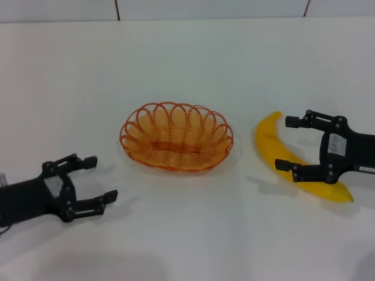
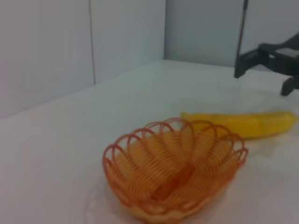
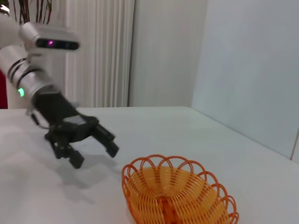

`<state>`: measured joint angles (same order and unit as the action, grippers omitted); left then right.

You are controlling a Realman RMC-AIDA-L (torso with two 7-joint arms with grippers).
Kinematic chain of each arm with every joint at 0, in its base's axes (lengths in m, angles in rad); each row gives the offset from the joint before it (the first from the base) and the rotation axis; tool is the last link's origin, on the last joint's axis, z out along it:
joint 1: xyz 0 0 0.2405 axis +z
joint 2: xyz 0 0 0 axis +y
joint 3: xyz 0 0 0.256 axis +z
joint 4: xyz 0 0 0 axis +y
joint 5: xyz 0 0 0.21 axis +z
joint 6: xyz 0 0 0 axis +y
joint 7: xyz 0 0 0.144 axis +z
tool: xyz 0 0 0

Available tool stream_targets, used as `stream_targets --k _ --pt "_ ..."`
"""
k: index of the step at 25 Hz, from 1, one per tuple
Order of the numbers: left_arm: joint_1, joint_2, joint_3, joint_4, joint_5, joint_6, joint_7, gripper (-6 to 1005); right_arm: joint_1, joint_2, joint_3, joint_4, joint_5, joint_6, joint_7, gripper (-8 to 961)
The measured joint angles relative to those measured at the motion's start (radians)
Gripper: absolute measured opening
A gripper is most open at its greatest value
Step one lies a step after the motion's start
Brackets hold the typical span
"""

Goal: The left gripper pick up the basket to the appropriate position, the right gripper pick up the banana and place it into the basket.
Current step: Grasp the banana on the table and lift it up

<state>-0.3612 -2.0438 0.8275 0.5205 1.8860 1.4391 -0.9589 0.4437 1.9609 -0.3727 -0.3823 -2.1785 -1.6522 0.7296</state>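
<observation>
The orange wire basket (image 1: pixel 136 136) stands empty in the middle of the white table. The yellow banana (image 1: pixel 270 140) lies on the table to its right. My right gripper (image 1: pixel 284 144) is open, above the banana; it does not touch it. My left gripper (image 1: pixel 104 177) is open and empty, low over the table, to the front left of the basket and apart from it. The left wrist view shows the basket (image 2: pixel 112 156), the banana (image 2: pixel 243 124) and the right gripper (image 2: pixel 261 77). The right wrist view shows the basket (image 3: pixel 140 164) and the left gripper (image 3: pixel 96 156).
The white table (image 1: pixel 187 64) runs back to a light wall. The left arm's white segment with a green light (image 3: pixel 21 91) shows in the right wrist view. Nothing else lies on the table.
</observation>
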Motion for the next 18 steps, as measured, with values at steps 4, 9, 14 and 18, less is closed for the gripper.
stream_targets --k 4,9,14,18 --pt "0.017 0.001 -0.026 -0.024 -0.037 0.014 0.051 890 -0.005 -0.001 0.0 0.0 -0.001 0.006 0.0 835" --pt "0.018 0.001 -0.031 -0.026 -0.05 0.015 0.059 890 -0.011 -0.001 -0.004 -0.004 -0.009 0.015 0.011 833" --pt "0.016 0.001 -0.031 -0.027 -0.055 0.017 0.061 890 -0.016 -0.003 -0.004 -0.008 -0.01 0.017 0.035 832" --pt "0.018 0.001 -0.031 -0.027 -0.064 0.024 0.062 890 -0.023 -0.009 -0.004 -0.008 -0.01 0.031 0.062 831"
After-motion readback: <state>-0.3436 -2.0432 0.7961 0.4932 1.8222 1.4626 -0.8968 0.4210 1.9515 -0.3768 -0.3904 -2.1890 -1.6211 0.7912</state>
